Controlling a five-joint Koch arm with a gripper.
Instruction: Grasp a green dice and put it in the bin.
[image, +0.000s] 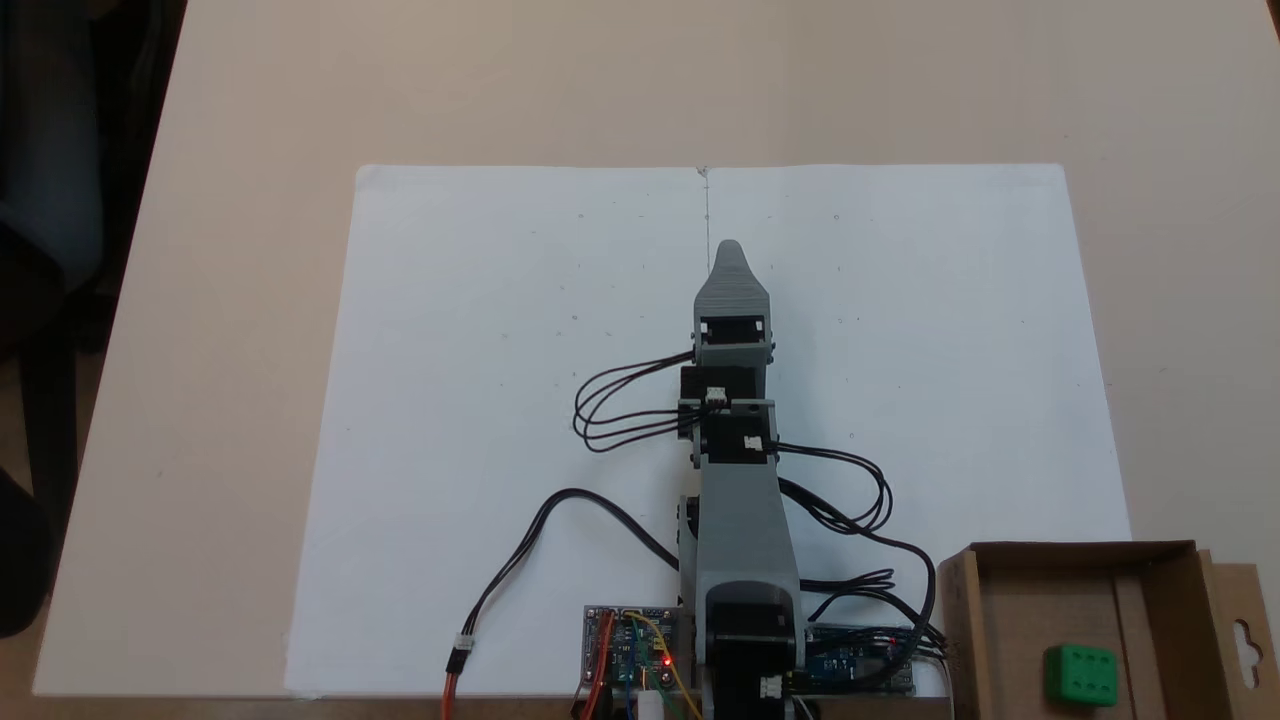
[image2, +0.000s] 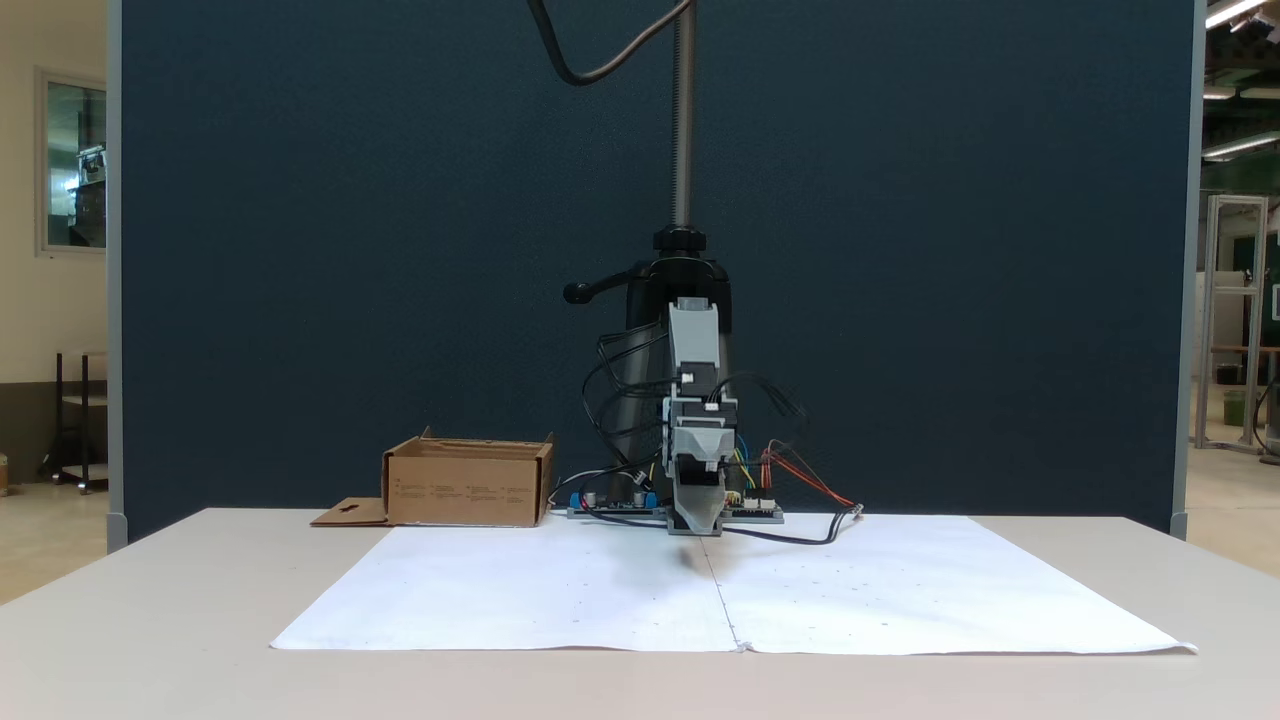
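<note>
The green dice lies inside the bin, a brown cardboard box at the bottom right of a fixed view, beside the arm's base. In another fixed view the bin stands left of the arm and its walls hide the dice. My gripper points away from the base over the middle of the white paper, far from the bin. Seen from the front, the gripper hangs low over the paper, jaws partly open with nothing between them.
White paper sheets cover the table's middle. Circuit boards and loose cables sit around the arm's base. The bin's slotted flap sticks out to the right. A dark partition and a camera pole stand behind the arm.
</note>
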